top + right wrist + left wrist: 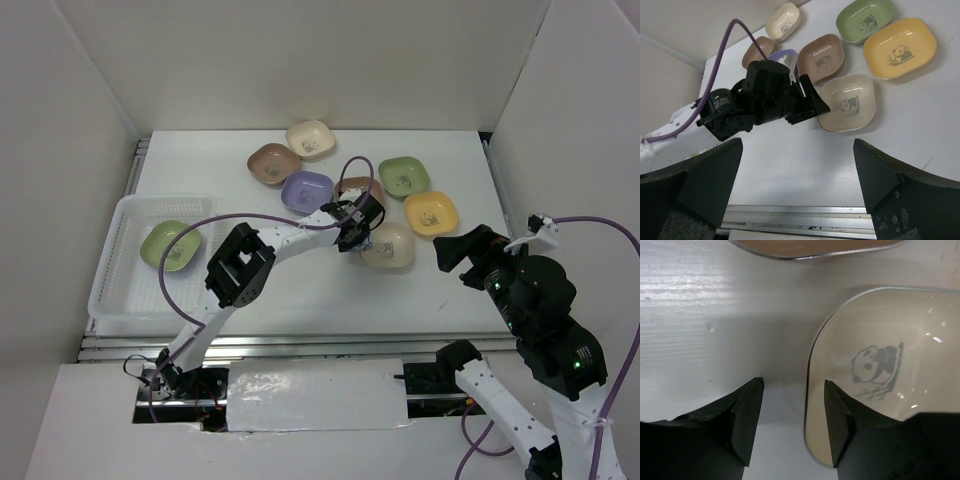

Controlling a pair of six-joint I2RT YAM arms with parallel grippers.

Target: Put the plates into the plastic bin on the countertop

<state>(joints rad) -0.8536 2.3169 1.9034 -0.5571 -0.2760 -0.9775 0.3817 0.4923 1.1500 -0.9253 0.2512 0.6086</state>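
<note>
My left gripper [355, 238] [792, 422] is down at the left edge of a cream plate [390, 245] [890, 365] [847, 102]. Its jaws straddle that plate's rim, one finger outside on the countertop [300, 290] and one inside the dish, with gaps on both sides, so it is open. The plastic bin [110, 270] at the left holds one green plate [170, 245]. Brown [272, 163], cream [311, 139], purple [306, 190], a second brown [362, 185], green [404, 176] and yellow [431, 212] plates lie behind. My right gripper [455, 262] [797, 165] hovers wide open and empty at the right.
A purple cable [200, 240] loops from the left arm over the table beside the bin. White walls stand on three sides. A metal rail [800, 222] runs along the near table edge.
</note>
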